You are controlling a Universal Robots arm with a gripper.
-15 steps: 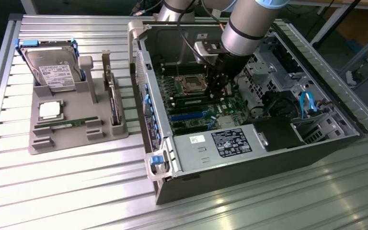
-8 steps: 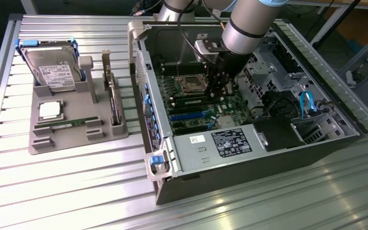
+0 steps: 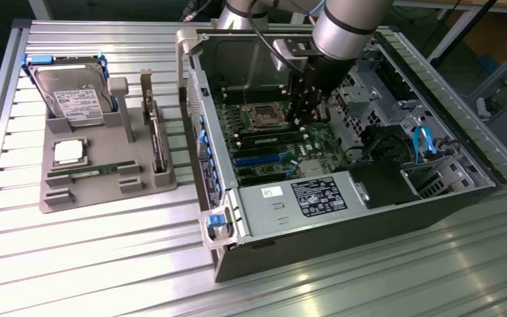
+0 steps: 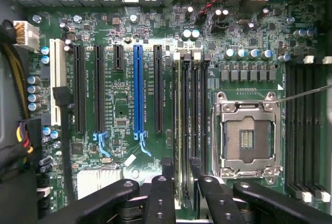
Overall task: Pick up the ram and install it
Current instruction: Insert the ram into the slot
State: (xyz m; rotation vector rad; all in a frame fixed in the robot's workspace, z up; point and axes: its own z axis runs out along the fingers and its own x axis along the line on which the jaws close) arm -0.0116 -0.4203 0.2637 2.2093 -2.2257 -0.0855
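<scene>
Ext view: gripper (image 3: 306, 122) low inside PC case (image 3: 350, 244), over mobo (image 3: 280, 158), at 3 o'clock of CPU socket (image 3: 263, 117); parts tray (image 3: 103, 198) at 9 o'clock of case. Wrist view: jaws apart, fingers (image 4: 167, 175) straddling the ram (image 4: 179, 120), not clamped on it; ram seated edge-on in slot beside the socket.

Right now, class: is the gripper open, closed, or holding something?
Gripper: open, jaws apart above the memory slots, holding nothing.
</scene>
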